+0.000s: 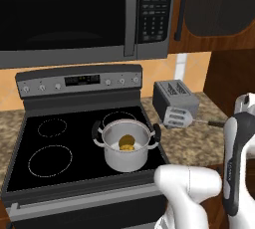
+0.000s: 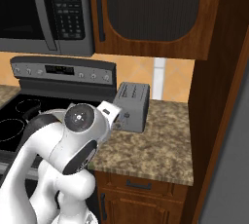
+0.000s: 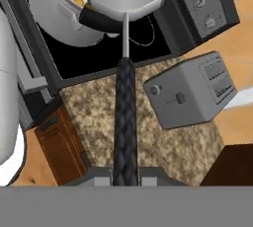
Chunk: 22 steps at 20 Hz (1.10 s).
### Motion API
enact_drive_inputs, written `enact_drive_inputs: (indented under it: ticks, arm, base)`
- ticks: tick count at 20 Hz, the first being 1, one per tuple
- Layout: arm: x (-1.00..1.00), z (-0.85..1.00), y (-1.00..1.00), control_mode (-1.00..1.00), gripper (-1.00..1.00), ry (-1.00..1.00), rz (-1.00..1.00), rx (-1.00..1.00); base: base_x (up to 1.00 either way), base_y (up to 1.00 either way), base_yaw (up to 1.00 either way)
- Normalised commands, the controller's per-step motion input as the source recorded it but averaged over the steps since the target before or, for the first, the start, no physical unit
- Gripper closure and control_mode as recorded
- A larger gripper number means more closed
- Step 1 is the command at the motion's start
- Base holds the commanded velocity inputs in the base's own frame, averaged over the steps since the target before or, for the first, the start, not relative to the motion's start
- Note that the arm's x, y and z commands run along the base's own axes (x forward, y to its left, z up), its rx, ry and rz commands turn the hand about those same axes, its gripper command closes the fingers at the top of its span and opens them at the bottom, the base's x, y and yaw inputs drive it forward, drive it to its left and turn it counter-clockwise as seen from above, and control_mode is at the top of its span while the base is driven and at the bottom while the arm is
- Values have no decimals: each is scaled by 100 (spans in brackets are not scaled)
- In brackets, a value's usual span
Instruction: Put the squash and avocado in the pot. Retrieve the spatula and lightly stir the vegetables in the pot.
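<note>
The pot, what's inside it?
Inside the pot lie the yellow squash and, touching it behind, the olive-brown avocado. The pot's near wall hides its floor. The spatula, held by the hand, is not in it yet.

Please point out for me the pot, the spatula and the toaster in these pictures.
pot [image 1: 127, 162]: left base view, on its steel front wall.
spatula [image 3: 125, 117]: hand view, on its black handle.
toaster [image 2: 134, 112]: right base view, on its grey front face.
</note>
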Motion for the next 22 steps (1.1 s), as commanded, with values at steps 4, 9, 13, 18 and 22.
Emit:
enact_drive_inputs:
  ticks: [4,9,13,18,22]
  arm:
    - [46,11,59,-100,100,2,33,-33]
    - [9,11,38,-100,100,0,2,-34]
    - [14,14,58,-100,100,1,-7,-33]
    - [9,49,72,-100,100,7,0,-32]
    - [6,7,42,-100,100,5,0,-24]
  base:
    - [0,0,0]
    - [0,0,0]
    - [0,0,0]
    - [0,0,0]
    - [0,0,0]
